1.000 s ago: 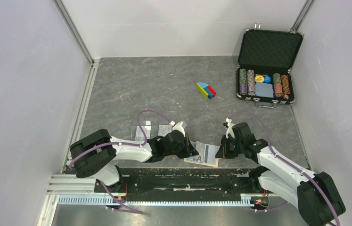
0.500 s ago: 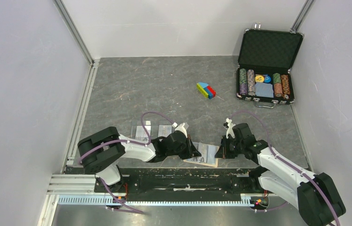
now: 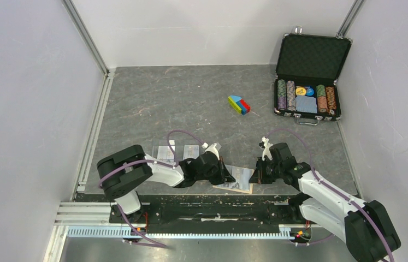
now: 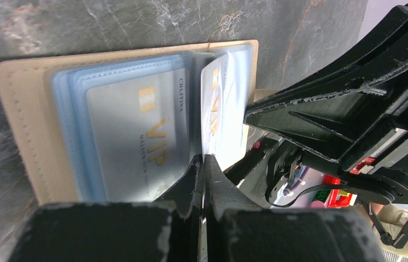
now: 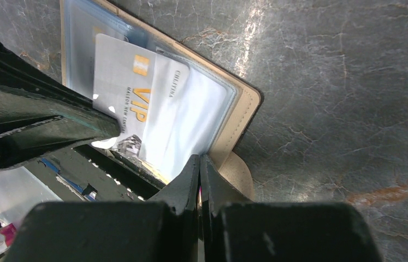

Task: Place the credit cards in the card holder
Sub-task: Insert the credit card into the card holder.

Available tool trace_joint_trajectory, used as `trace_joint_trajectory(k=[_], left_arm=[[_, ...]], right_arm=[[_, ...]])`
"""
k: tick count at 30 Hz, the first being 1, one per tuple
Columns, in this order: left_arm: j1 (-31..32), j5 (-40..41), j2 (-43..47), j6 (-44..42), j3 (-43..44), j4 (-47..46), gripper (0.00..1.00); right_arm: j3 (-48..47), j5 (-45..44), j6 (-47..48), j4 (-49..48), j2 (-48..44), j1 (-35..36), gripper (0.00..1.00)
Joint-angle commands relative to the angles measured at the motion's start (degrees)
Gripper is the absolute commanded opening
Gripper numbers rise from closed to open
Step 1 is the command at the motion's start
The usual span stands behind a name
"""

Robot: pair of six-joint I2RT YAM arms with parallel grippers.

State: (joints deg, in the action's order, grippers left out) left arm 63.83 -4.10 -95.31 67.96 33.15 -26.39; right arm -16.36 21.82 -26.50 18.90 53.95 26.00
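Observation:
The tan card holder (image 3: 241, 179) lies open on the table's near edge, between both grippers. My left gripper (image 3: 226, 177) (image 4: 204, 159) is shut on the lower edge of a pale grey credit card (image 4: 219, 106) (image 5: 128, 87) marked VIP, partly slid into a clear pocket. Another credit card (image 4: 136, 128) sits flat inside a pocket on the other half. My right gripper (image 3: 253, 176) (image 5: 199, 158) is shut on the clear pocket panel (image 5: 190, 117) of the card holder (image 5: 247, 106), by its tan rim. Two more pale cards (image 3: 166, 152) (image 3: 191, 150) lie on the table behind my left arm.
An open black poker-chip case (image 3: 311, 82) stands at the back right. A small multicoloured block (image 3: 238, 105) lies mid-table. The black base rail (image 3: 212, 204) runs just in front of the card holder. Grey walls close in left and right.
My left arm's elbow has swung right and the left gripper has edged slightly right toward the card holder. The right arm and the holder have not moved.

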Motion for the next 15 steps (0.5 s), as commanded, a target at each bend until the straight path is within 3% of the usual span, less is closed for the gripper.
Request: trace_joint_trajectory(k=[1,6,15], left_arm=[[1.6,-2.0,-3.5,0.7,3.8,1.6,0.02],[3.1,-0.7,-3.5,-1.0,6.8,8.3,0.03],[3.3,4.6,2.0,-8.8,14.6,27.8,0.37]], right_arm=[[1.7,-3.6,0.8,1.9,1.1,0.2,0.0],[1.3,-3.6,0.8,2.1,1.0,0.2,0.0],[1.1,-3.9,0.9,2.7,0.6,0.2,0.0]])
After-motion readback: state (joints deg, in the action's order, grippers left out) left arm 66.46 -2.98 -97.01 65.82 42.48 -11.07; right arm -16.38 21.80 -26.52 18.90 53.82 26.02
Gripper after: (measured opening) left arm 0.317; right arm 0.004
